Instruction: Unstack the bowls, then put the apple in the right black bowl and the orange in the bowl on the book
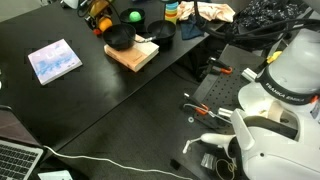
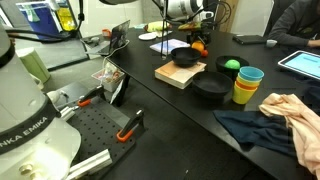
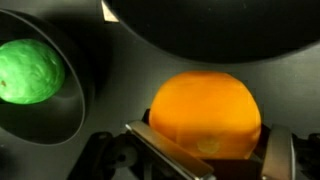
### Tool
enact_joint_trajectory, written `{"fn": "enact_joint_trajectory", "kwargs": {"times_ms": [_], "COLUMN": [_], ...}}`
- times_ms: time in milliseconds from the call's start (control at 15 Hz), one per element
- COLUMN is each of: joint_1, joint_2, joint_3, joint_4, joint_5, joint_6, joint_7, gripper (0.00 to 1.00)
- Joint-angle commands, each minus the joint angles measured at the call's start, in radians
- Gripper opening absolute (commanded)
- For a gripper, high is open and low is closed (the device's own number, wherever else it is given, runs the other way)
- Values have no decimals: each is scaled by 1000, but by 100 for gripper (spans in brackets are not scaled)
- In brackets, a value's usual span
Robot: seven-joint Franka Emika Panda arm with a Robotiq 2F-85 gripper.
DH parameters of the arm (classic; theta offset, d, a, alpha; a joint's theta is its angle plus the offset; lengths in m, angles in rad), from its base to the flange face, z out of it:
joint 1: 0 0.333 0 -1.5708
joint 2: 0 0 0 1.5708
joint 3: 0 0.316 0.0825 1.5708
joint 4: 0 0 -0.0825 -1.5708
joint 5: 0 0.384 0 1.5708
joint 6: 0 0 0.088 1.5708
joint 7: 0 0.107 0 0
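Note:
In the wrist view my gripper (image 3: 205, 152) has its fingers on both sides of the orange (image 3: 205, 105), shut on it. The fruit is lifted off the table. The green apple (image 3: 30, 70) lies inside a black bowl (image 3: 78, 105) to the left, and the rim of another black bowl (image 3: 210, 35) fills the top. In both exterior views the gripper (image 2: 200, 40) (image 1: 100, 18) is at the far end of the table by the orange (image 2: 200, 47). A black bowl (image 2: 184, 56) sits on the tan book (image 2: 178, 75), and the apple (image 2: 232, 65) lies beyond it.
A wider black dish (image 2: 210, 88) lies on the black table (image 2: 150, 95) beside stacked yellow and teal cups (image 2: 246, 85). A peach cloth (image 2: 290, 115) and dark cloth lie nearby. A thin blue-and-pink book (image 1: 54, 60) lies apart, and a laptop (image 1: 18, 160) sits at the corner.

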Motion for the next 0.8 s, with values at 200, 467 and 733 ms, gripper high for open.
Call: {"fn": "enact_joint_trajectory", "kwargs": {"times_ms": [200, 467, 733], "joint_1": [29, 37, 38], "joint_2": [-203, -320, -403], "joint_3": [-21, -5, -5], "joint_4": [-103, -258, -445], "joint_5": [-3, 11, 20], "joint_6": [-153, -135, -82], "joint_7": [78, 122, 207], "gripper": [56, 56, 56]}}
